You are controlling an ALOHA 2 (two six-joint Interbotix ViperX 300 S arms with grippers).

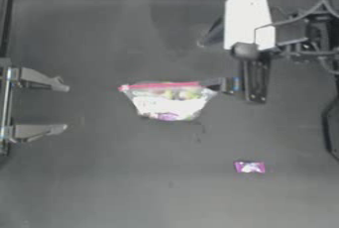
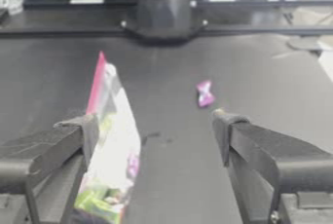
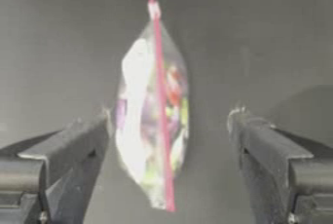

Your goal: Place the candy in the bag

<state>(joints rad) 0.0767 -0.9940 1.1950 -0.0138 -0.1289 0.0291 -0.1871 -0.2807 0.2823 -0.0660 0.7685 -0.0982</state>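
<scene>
1. Lay on the dark table (image 1: 79,182) near its middle: the bag (image 1: 169,100), clear plastic, pink-red strip along the mouth on the far side, yellow, green, purple and white contents visible through it.
2. Rested flat and alone toward the near right of the table: the candy (image 1: 250,167), pink-magenta with a whitish centre, well apart from the bag and touched by neither gripper.
3. Sat drawn back at the table's left edge, well apart from the bag: the left gripper (image 1: 65,108), jaws spread wide with nothing between them.
4. Seen in the left wrist view: the bag (image 2: 110,145) on edge beside 1 jaw, the candy (image 2: 205,94) farther off on the bare surface between the 2 jaws' lines.
5. Reached in from the right and hung just beside the bag's right end: the right gripper (image 1: 228,84), close to the strip's corner.
6. Stood wide apart in the right wrist view: its jaws, either side of the bag (image 3: 153,116), gripping nothing; contact with the plastic could not be judged.
</scene>
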